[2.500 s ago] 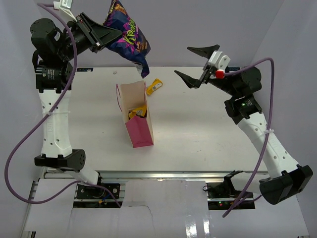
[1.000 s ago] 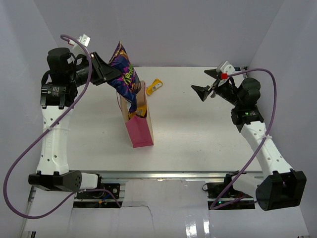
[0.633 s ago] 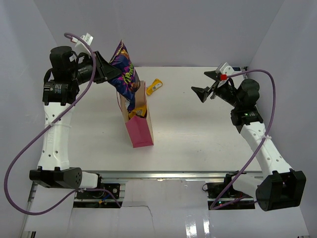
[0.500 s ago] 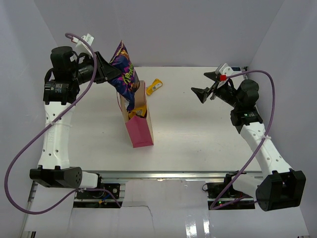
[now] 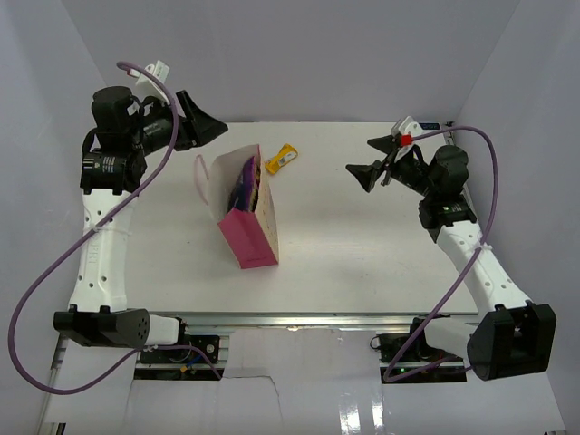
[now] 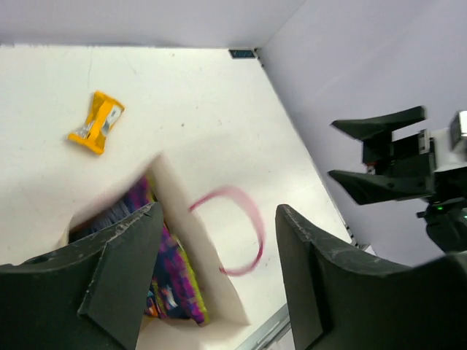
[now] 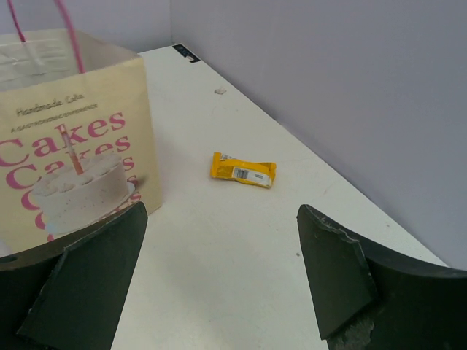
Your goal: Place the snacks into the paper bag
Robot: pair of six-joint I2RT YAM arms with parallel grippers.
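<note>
The pink paper bag (image 5: 250, 237) stands mid-table, its mouth leaning left. The purple-blue chip bag (image 5: 246, 182) sits inside it, also seen from above in the left wrist view as the chip bag (image 6: 172, 278) against the cream wall of the paper bag (image 6: 201, 251). One yellow bar (image 5: 282, 159) lies on the table behind the bag; it shows as the yellow bar (image 6: 96, 122) and the yellow bar (image 7: 244, 169) too. My left gripper (image 5: 207, 129) hangs open above and left of the bag's mouth, holding nothing. My right gripper (image 5: 360, 156) is open in the air to the right.
A thin red cord handle (image 6: 237, 227) loops up from the bag's rim, blurred. The bag's printed cream side (image 7: 73, 149) faces the right wrist camera. Grey walls close in the table at the back and both sides.
My left gripper opened and let go of the chip bag, which dropped down into the paper bag. The bag's mouth swung left. The right arm moved lower.
</note>
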